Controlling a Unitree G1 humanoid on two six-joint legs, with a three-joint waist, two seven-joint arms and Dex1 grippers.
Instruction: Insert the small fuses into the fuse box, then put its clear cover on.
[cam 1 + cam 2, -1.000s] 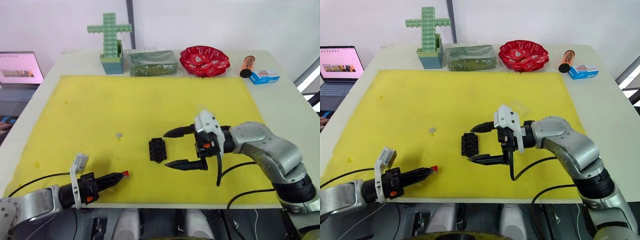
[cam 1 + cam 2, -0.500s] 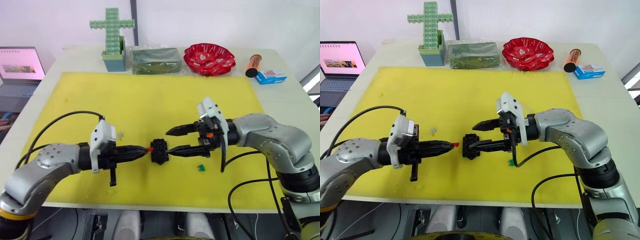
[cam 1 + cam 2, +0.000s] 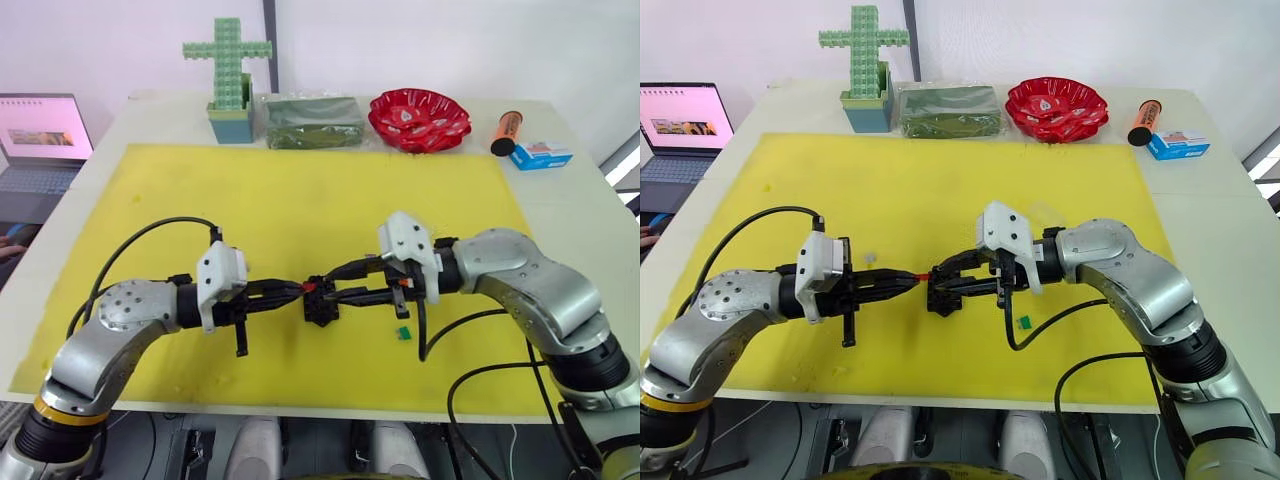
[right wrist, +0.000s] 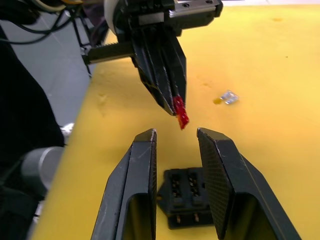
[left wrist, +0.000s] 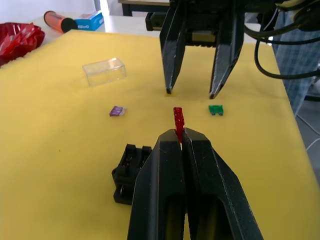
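From the head cameras, we see the two arms meeting over the middle of the yellow mat (image 3: 300, 190), their tips converging above the black fuse box (image 3: 320, 302). The left gripper (image 3: 296, 290) is clamped on a red fuse (image 3: 310, 288), which it holds just above the box. The right gripper (image 3: 338, 284) faces it with its fingers narrowly parted, both above the box. A green fuse (image 3: 402, 333) lies on the mat just beside the right gripper's forearm. Along the far edge of the table stand a green block cross (image 3: 228, 60), a clear-wrapped green package (image 3: 308, 122), a red bowl (image 3: 419, 118), an orange marker (image 3: 505, 130) and a small blue box (image 3: 540, 155). A laptop (image 3: 40, 135) sits off to the left.

From the left wrist, we see the left gripper's fingers (image 5: 165, 175) pressed together on the red fuse, which stands upright at their tips. The fuse box lies below and beside them. Beyond rest the green fuse, a purplish fuse (image 5: 116, 111) and the clear cover (image 5: 104, 71), each apart on the mat.

From the right wrist, we see the fuse box on the mat below that gripper's parted fingers (image 4: 141, 185), the red fuse held above it, and a pale grey fuse (image 4: 228, 97) lying farther off.
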